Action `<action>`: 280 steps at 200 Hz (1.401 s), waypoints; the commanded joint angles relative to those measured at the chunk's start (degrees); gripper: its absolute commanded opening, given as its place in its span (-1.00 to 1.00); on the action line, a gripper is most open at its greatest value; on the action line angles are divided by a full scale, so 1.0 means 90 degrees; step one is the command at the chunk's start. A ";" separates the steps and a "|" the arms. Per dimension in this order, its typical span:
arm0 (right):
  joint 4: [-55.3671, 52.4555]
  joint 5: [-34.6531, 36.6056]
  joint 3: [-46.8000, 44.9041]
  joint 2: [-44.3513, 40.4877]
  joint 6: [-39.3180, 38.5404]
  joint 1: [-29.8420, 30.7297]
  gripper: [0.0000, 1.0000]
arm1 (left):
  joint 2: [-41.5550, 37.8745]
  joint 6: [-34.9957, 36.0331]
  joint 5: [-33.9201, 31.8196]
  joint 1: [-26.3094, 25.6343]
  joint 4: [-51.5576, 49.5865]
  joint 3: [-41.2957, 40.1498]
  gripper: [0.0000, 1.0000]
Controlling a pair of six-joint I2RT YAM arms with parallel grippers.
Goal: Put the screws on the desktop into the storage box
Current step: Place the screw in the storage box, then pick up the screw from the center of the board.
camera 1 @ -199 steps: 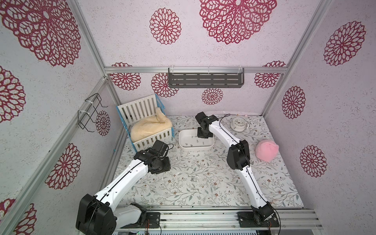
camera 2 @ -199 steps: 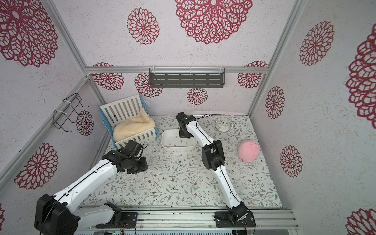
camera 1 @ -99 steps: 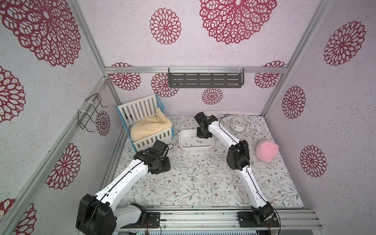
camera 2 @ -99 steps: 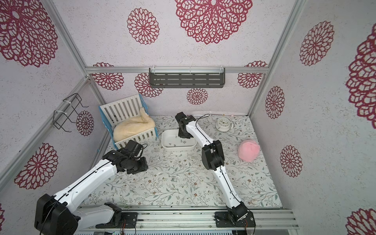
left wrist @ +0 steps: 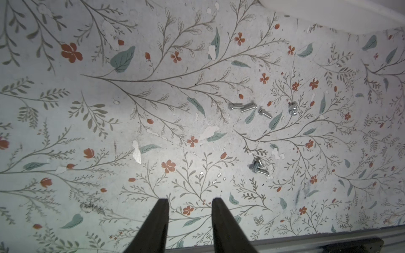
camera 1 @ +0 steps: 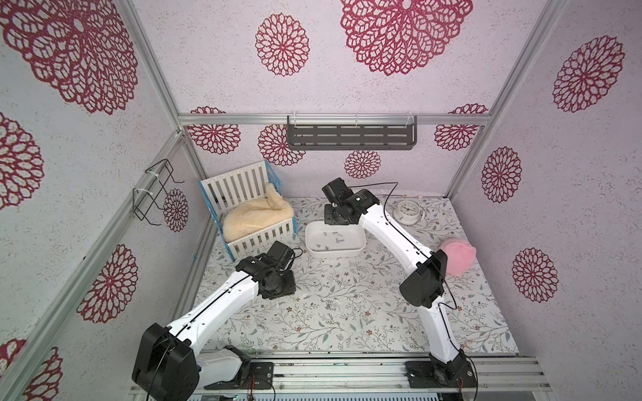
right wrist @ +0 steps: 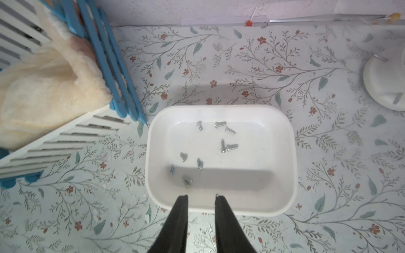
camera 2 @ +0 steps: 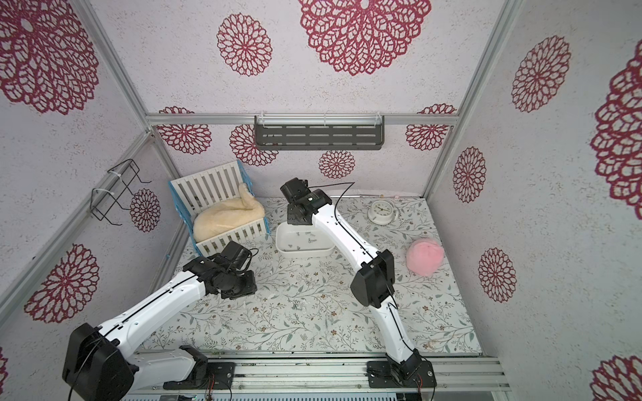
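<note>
The white storage box [camera 1: 359, 247] [camera 2: 324, 250] stands on the flowered desktop [camera 1: 375, 323] toward the back, with several screws [right wrist: 229, 147] lying on its floor. More screws [left wrist: 242, 107] lie loose on the desktop in small clusters, one of them [left wrist: 259, 167] nearer my left fingers; in both top views they show as specks [camera 1: 329, 306] [camera 2: 296, 306] at mid-table. My left gripper [left wrist: 190, 200] hovers open over bare desktop, short of these screws, nothing between its fingers. My right gripper [right wrist: 201, 196] is open and empty above the box's rim [right wrist: 219, 210].
A white crib with blue edges [camera 1: 243, 187] holding a cream plush stands at the back left, close to the box. A white alarm clock [camera 1: 407, 210] sits at the back right and a pink plush [camera 1: 457, 255] by the right wall. A dark shelf [camera 1: 351, 136] hangs on the back wall.
The right wrist has drifted slightly to the left over the box. The left arm has moved slightly to the right.
</note>
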 commanded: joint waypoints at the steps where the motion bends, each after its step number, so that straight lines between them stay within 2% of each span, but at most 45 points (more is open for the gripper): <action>1: 0.0568 0.0295 -0.1331 -0.1069 0.0225 -0.0007 -0.47 | 0.0225 -0.0203 -0.0166 -0.0321 0.0189 0.0054 -0.23; 26: 0.2213 -0.0077 -0.3901 -0.2781 0.0436 -0.0043 -0.45 | 0.0585 -0.0327 -0.0223 -0.0655 0.0425 0.0120 -0.23; 44: 0.2864 -0.0298 -0.5231 -0.3819 0.0641 -0.0228 -0.45 | 0.0951 -0.0373 -0.0226 -0.0895 0.0541 0.0287 -0.23; 65: 0.2918 -0.0327 -0.6102 -0.4601 0.0696 -0.0393 -0.44 | 0.1458 -0.0398 -0.0208 -0.1174 0.0630 0.0595 -0.24; 103: 0.2813 -0.0404 -0.7100 -0.5475 0.0688 -0.0653 -0.44 | 0.2281 -0.0351 -0.0135 -0.1524 0.0661 0.1220 -0.24; 141: 0.2936 -0.0515 -0.7685 -0.5892 0.0697 -0.0858 -0.44 | 0.2765 -0.0236 0.0084 -0.1700 0.0647 0.1540 -0.25; 193: 0.3042 -0.0649 -0.7824 -0.5842 0.0673 -0.0924 -0.44 | 0.3265 -0.0059 0.0329 -0.1872 0.0735 0.1703 -0.25; 280: 0.3074 -0.0767 -0.7797 -0.5705 0.0736 -0.0943 -0.43 | 0.3420 0.0041 0.0605 -0.1933 0.0798 0.1467 -0.30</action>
